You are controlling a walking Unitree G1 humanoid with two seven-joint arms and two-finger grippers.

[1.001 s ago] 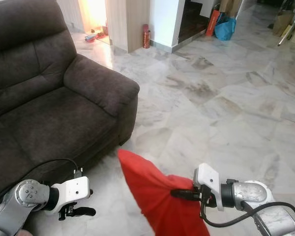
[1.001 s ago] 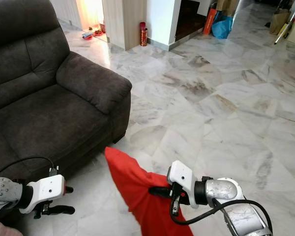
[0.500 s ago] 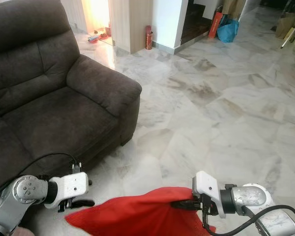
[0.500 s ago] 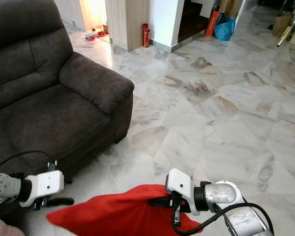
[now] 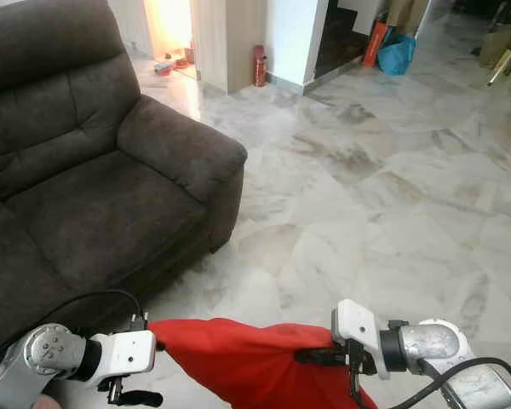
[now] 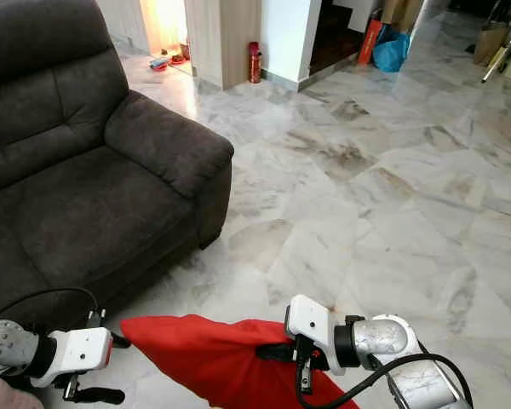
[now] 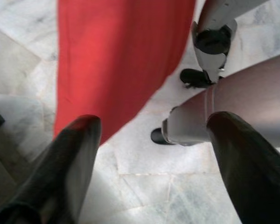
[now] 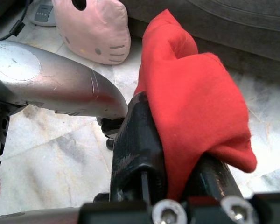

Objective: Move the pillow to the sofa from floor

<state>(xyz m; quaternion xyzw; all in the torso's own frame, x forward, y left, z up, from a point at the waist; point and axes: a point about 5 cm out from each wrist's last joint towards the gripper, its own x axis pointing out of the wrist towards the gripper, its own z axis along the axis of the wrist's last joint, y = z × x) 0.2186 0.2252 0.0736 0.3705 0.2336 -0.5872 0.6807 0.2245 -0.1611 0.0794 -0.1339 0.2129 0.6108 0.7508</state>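
Observation:
A red pillow (image 5: 247, 358) hangs low in front of me, stretched between my two arms above the marble floor. My right gripper (image 5: 313, 356) is shut on one end of it; in the right wrist view the red fabric (image 8: 196, 107) is pinched between the black fingers (image 8: 140, 140). My left gripper (image 5: 140, 375) is at the pillow's other corner, fingers open, with the red pillow (image 7: 116, 60) ahead of the fingertips (image 7: 79, 140) in the left wrist view. The dark brown sofa (image 5: 77, 187) stands to the left.
The sofa's armrest (image 5: 183, 145) juts toward the open marble floor (image 5: 375, 196). A pink cat-face cushion (image 8: 93, 28) lies on the floor near the sofa base. A red bottle (image 5: 259, 65), a blue bag (image 5: 397, 53) and boxes sit far back.
The pillow has been pulled to hang sideways between the arms, and its left corner has risen a little. The left gripper has dropped lower. The camera shifted slightly.

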